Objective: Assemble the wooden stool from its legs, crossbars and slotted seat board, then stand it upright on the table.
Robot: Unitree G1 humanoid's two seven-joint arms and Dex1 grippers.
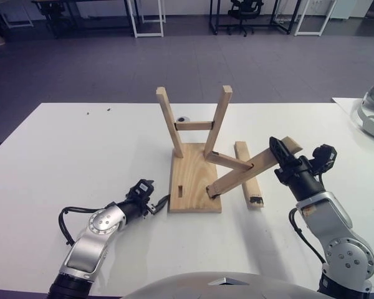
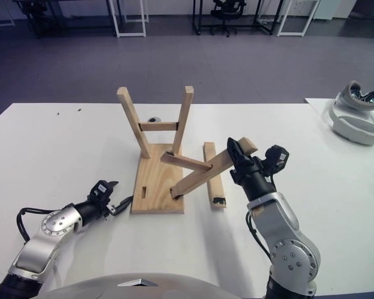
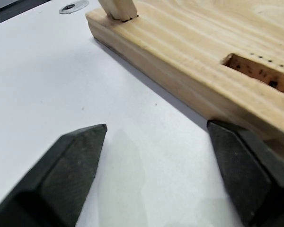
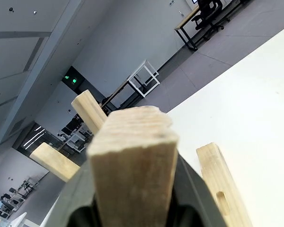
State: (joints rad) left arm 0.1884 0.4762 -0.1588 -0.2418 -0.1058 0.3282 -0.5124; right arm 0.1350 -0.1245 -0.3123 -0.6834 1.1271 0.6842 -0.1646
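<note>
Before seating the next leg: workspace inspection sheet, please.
Surface: white table.
Job's things: seat board flat; two legs upright in it, crossbar between; third leg tilted, lower end at board; fourth leg lying alongside.
Clutter: small disc behind board; headset at table's right edge.
Grippers: left gripper open by board's near corner; right gripper shut on third leg.
Cables: black cable looped beside left arm.
Surroundings: office chair, table frames.

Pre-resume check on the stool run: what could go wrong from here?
1. The tilted leg held by the right gripper meets the seat board at an angle; pushing may jam it or shift the board.
2. The left gripper, jaws open, sits at the board's near corner, not clamping it, so the board may slide.
3. Swinging the leg down may hit the loose leg under it.
</note>
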